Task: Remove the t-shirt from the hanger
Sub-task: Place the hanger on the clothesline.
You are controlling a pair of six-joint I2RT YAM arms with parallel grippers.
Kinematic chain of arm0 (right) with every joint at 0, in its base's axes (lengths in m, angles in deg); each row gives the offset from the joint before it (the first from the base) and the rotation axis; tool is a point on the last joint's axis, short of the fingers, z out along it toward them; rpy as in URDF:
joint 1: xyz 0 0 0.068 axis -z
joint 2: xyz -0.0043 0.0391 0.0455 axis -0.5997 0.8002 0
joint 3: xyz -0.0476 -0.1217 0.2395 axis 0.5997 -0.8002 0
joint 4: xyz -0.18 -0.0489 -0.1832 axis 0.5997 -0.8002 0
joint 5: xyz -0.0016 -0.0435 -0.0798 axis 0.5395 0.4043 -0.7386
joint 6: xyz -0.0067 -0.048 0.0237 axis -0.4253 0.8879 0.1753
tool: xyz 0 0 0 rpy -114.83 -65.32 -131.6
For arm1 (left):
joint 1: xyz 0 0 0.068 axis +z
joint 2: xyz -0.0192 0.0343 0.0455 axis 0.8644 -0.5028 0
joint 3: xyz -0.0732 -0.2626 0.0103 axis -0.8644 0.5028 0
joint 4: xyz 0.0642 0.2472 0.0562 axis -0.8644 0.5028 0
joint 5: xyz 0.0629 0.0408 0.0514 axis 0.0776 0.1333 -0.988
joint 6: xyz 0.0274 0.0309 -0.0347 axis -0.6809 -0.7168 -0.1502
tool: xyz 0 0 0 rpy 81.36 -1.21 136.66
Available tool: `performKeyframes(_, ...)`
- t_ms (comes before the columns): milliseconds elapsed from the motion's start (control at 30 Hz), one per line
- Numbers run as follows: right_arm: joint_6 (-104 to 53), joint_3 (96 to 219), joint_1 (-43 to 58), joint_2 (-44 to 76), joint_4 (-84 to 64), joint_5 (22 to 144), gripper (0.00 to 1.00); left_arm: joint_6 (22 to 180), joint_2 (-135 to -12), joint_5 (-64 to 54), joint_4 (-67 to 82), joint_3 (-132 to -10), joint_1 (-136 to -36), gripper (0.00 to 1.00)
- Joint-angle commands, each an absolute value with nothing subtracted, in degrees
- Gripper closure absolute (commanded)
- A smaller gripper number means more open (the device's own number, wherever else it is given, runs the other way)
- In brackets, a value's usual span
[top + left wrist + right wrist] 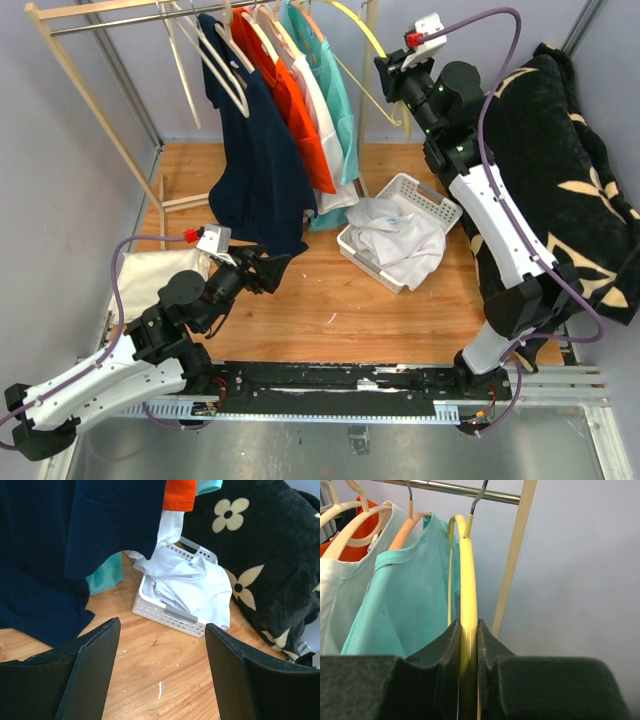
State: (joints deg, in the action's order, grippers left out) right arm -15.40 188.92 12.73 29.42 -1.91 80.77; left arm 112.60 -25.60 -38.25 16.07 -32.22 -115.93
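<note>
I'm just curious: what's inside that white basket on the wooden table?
The basket holds crumpled white clothing that spills over its rim. Anything beneath that pile, and the basket's bottom, is covered.

Open tabletop between navy t-shirt and basket; blanket at right.

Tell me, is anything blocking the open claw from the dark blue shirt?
Nothing visible does. The open left gripper faces the navy t-shirt with only bare wooden floor between them. The white basket sits farther right, out of that path.
</note>
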Motion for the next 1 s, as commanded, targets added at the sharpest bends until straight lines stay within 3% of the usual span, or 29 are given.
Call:
performKeyframes(0,-14.36,192.77,12.15,30.53,2.15,79.84,0.99,113.02,-25.09,-39.79,15.50,-31.53,-116.28,0.27)
performKeyframes(967,-13.74,199.99,12.15,40.32,2.74,79.57,0.99,110.89,-25.02,-41.72,14.91,-31.96,-116.33,0.26)
